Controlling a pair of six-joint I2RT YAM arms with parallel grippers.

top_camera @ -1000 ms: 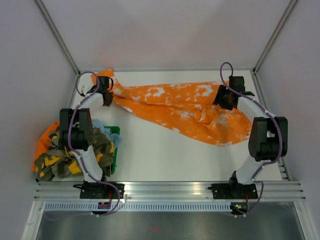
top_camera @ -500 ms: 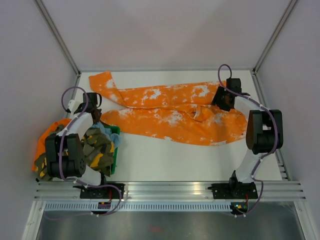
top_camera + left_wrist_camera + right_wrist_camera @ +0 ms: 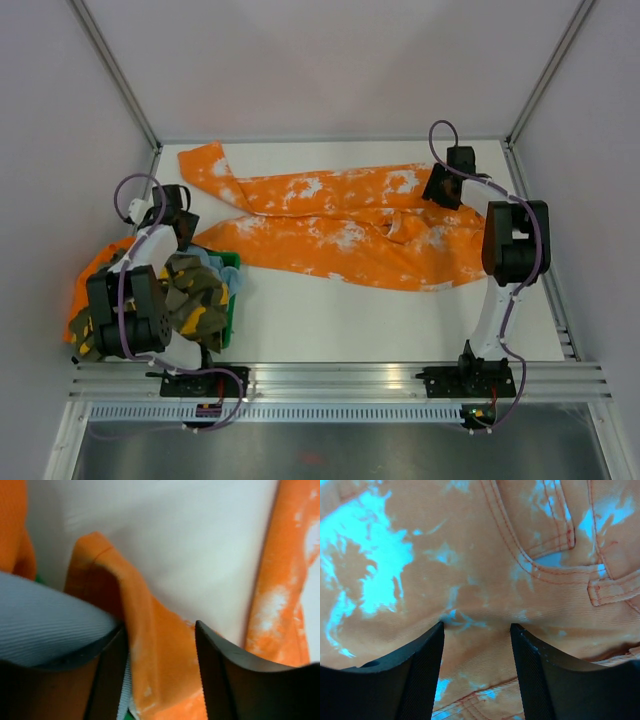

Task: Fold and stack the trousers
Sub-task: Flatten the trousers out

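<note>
Orange trousers (image 3: 340, 215) with white bleach marks lie spread across the far half of the table, legs pointing left, waist at the right. My left gripper (image 3: 187, 230) is at the end of the nearer leg, beside the bin. In the left wrist view its jaws (image 3: 160, 626) stand open, with the orange leg end (image 3: 155, 670) lying loose between them. My right gripper (image 3: 437, 190) is over the waist. In the right wrist view it is open (image 3: 476, 626), both tips down on the trousers (image 3: 470, 555) near a pocket seam.
A green bin (image 3: 232, 290) at the near left holds a heap of clothes: a camouflage garment (image 3: 195, 295), a light blue cloth (image 3: 225, 270) (image 3: 45, 620) and another orange piece (image 3: 85, 285) hanging off its left side. Walls and frame posts close in the table.
The left gripper carried the leg end from the far left corner toward the bin, and the trousers now lie flat. Its jaws have opened. The right gripper moved slightly farther away.
</note>
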